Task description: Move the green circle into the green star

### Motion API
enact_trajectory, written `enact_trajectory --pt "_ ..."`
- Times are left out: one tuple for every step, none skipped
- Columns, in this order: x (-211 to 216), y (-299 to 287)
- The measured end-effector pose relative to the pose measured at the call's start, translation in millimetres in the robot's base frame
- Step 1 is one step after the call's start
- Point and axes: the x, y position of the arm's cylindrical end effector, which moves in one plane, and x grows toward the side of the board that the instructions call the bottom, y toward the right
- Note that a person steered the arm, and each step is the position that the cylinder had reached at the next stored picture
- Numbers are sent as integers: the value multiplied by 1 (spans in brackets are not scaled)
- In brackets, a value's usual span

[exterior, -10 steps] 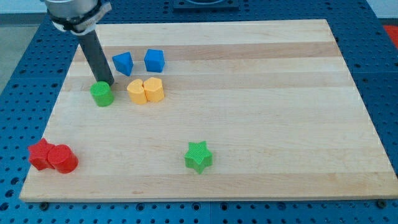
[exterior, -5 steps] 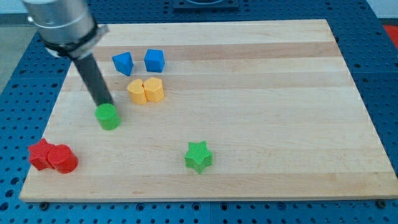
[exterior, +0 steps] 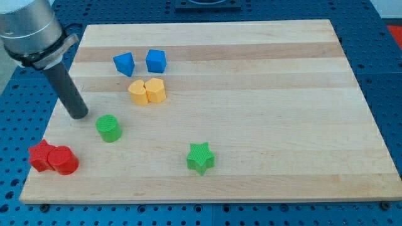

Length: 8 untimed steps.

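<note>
Standing on the wooden tabletop [exterior: 264, 94], my tip [exterior: 79, 115], a plain rod end effector with nothing to open or grasp, touches no block. It sits just left of the green circle [exterior: 108, 128], apart from it. Well to the lower right lies the green star [exterior: 200, 157].

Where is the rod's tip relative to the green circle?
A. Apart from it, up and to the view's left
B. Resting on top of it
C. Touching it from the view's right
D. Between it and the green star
A: my tip stands clear of the green circle, bare board between them.
</note>
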Motion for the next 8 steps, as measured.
enact_trajectory --pt "21 20" --pt "51 88" --pt "70 155" --pt "78 188" --pt "71 161" --pt "45 148" --pt "23 182" --pt "28 228"
